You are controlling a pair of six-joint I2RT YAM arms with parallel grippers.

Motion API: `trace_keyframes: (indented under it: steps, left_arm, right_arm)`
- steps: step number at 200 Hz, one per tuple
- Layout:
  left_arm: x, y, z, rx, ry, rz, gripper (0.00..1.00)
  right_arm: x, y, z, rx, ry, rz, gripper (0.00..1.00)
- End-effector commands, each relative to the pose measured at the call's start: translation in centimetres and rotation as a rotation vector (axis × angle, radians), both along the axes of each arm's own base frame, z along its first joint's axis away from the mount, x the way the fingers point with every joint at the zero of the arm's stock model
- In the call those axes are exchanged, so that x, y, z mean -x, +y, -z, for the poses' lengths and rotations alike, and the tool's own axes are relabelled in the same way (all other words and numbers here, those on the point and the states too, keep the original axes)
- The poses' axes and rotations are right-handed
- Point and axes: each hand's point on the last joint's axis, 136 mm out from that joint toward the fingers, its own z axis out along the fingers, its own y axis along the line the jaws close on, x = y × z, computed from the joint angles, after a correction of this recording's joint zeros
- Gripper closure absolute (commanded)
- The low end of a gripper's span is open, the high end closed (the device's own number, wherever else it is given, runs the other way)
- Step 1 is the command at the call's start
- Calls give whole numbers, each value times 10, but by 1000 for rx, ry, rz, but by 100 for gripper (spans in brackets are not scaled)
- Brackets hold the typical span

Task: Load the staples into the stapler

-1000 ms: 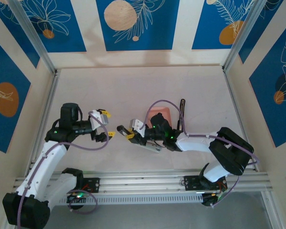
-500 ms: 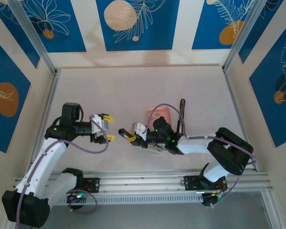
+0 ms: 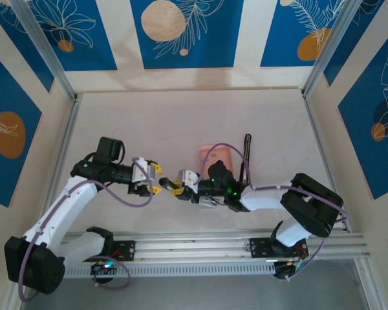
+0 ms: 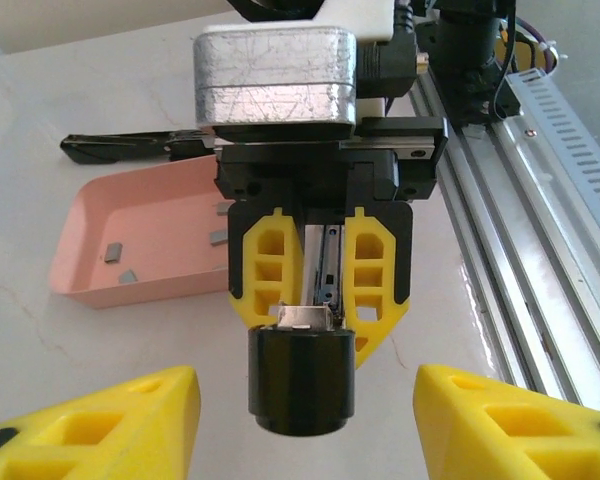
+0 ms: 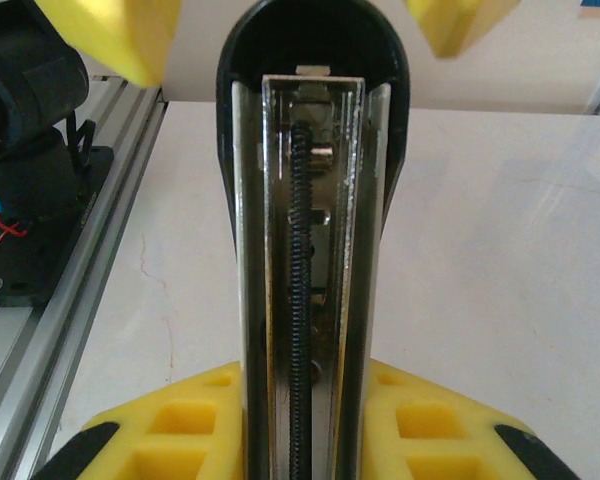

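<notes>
- Silver-grey rail and black shell make up the stapler (image 5: 300, 250). The right gripper (image 4: 320, 292) is clamped on it partway along its length, a yellow finger on each side.
- Its long axis runs left to right across the table (image 4: 40, 340). The rounded black nose points left, straight at the left gripper (image 3: 155, 179).
- The right wrist view looks down the open channel, with the thin spring (image 5: 298, 300) along its middle. No strip can be seen inside.
- The left gripper's fingers stand apart with nothing between them. They flank the nose at close range. They look apart from it, but I cannot tell whether the nose has entered the gap.
- The staples (image 4: 113, 252) are a few small grey strips loose in the pink tray (image 4: 130, 295). The tray sits on the table just beyond the right gripper, to the right of the left one and farther back.
- A separate black bar (image 4: 130, 147) lies flat on the table on the far side of the tray.
- The right arm is nearer the tray but occupied. As I judge it, picking up a strip falls to the left gripper.
- The left gripper faces the stapler, not the tray. It would have to travel right and farther back, past the right gripper, to reach a strip.
- Any strip must then be lined up lengthwise with the channel. That makes the stapler's left-right axis the line to match.
</notes>
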Motion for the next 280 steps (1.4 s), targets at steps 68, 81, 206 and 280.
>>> trace_keyframes:
  steps: [68,81,206,280]
  left_arm:
    - [6,-17,2,14,29,82,48]
    - [6,-17,3,12,32,85,49]
    - [10,-17,7,-3,41,90,89]
    - [6,-10,5,-76,33,59,93]
  right_arm:
    - [7,9,-20,-92,-46,-32,80]
    - [7,9,-21,-97,-48,-34,80]
    - [6,12,-23,-112,-32,-35,80]
    - [-7,0,-28,-126,110,100,47]
